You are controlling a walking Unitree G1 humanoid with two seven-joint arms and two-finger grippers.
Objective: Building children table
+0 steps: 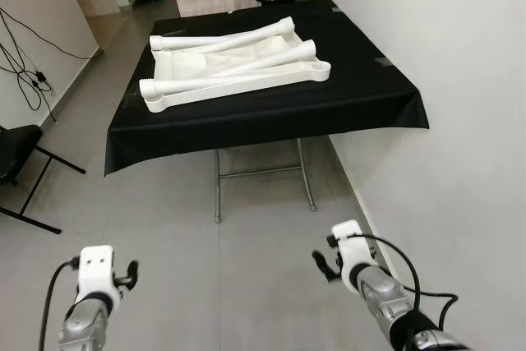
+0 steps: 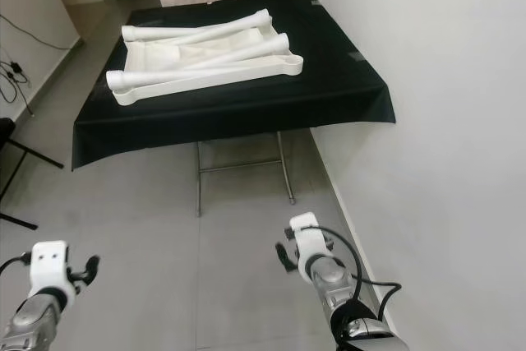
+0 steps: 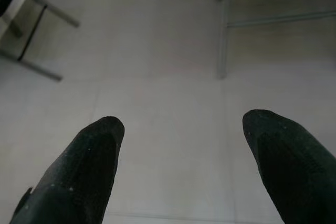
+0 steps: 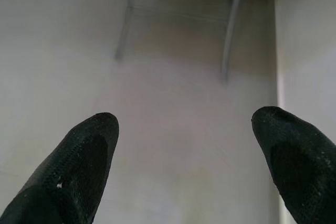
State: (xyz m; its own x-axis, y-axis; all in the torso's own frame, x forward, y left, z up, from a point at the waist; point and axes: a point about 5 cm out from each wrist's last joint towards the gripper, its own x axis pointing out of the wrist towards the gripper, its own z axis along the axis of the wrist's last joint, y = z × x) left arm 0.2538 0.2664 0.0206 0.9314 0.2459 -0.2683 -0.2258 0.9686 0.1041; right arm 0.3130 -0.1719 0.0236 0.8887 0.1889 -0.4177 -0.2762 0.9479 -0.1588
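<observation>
Flanking black-draped table [image 1: 362,88]: wall [image 1: 460,80], chair [image 1: 16,150]

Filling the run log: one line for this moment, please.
phase: approach | white tabletop and legs on black-clothed table | left gripper open, empty, over floor | right gripper open, empty

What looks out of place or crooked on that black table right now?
The white tabletop panel lies on the black-covered table with its white legs loose and crisscrossed over it, not attached. That fits unassembled parts rather than damage; nothing is spilled or broken. Both the left gripper and right gripper are open over the floor.
</observation>
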